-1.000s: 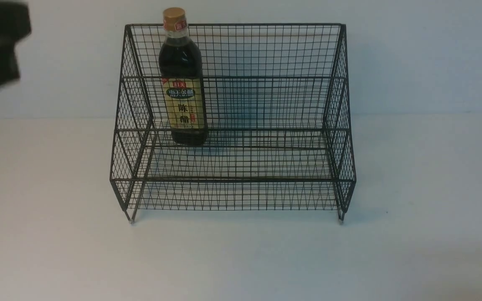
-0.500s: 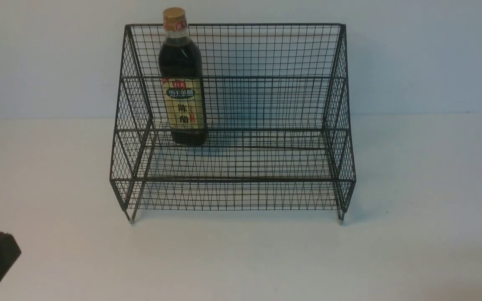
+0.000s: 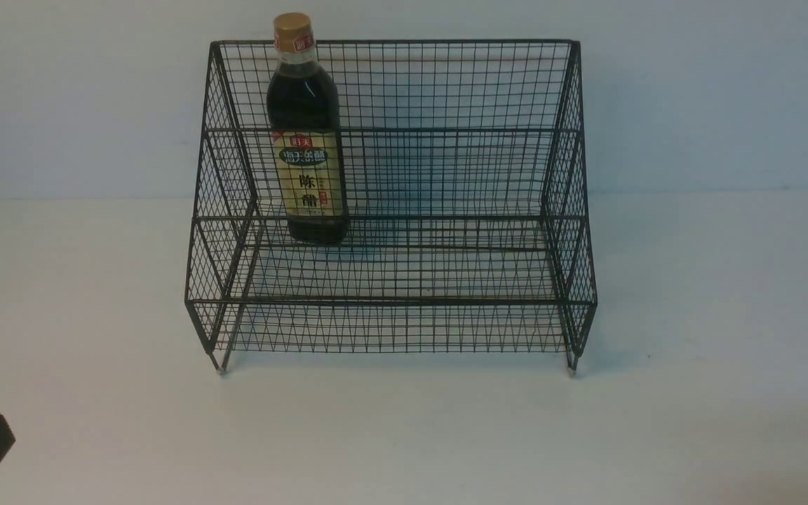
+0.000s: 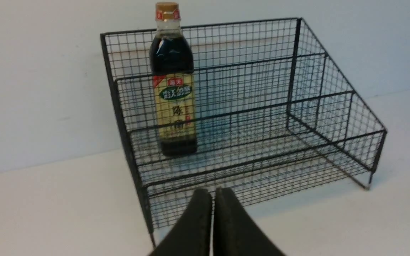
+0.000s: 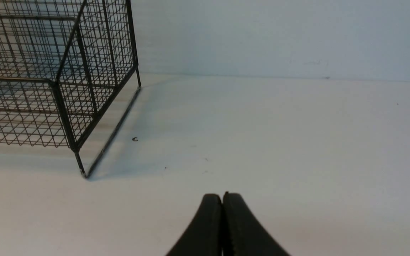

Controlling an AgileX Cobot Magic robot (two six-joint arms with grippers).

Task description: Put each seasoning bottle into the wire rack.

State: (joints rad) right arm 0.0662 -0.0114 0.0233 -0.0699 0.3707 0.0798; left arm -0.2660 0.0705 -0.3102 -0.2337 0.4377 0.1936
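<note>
The bottle (image 3: 304, 102) stood inside the wire rack (image 3: 404, 303), towards 10 o'clock from the rack's middle. It was upright; in the front view its long axis ran nearly from 12 to 6 o'clock, the gold cap (image 3: 292, 31) a touch towards 11, above the rack's top edge. Its label (image 3: 308, 179) faced 6 o'clock, behind the mesh. The rack's long axis lay from 9 to 3 o'clock, its sloping front towards 6. Beneath it spread a smooth, whitish surface (image 3: 404, 435), with a bluish shadow near the rack and a few dark specks. A plain, pale wall (image 3: 712, 91) rose at 12 o'clock. Both the left pincer (image 4: 211, 193) and the right pincer (image 5: 222, 197) were closed and held nothing.
</note>
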